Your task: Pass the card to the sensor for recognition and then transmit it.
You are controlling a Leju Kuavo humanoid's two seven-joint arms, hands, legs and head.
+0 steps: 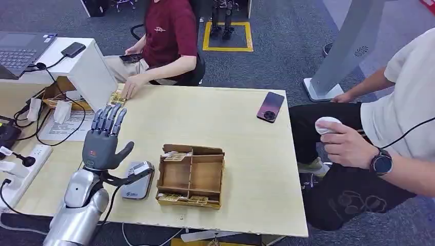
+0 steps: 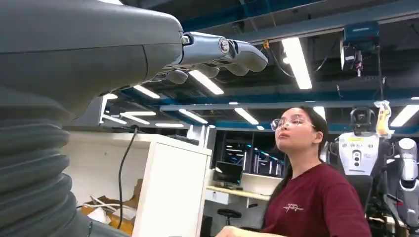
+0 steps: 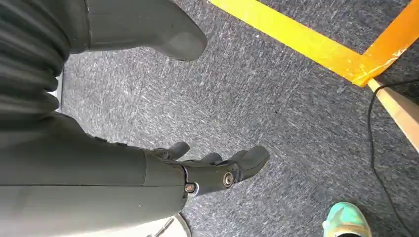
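Left hand (image 1: 105,137) hovers empty, fingers spread upward, above the card sensor (image 1: 137,180); right hand (image 3: 207,170) hangs empty, fingers apart.

A: How is the left arm (image 1: 77,210) sitting?
B: It is rising from the lower left, silver and bent at the wrist; the left hand (image 1: 104,139) is standing upright, palm turned away from the camera, fingers (image 1: 109,119) reaching up spread apart, thumb (image 1: 124,151) sticking out to the side; it is holding nothing.

A: And the right hand (image 3: 197,170)?
B: It is hanging over the floor; its fingers (image 3: 247,160) are lying slightly curled and apart; its thumb (image 3: 163,29) is standing well clear of them; it is gripping nothing.
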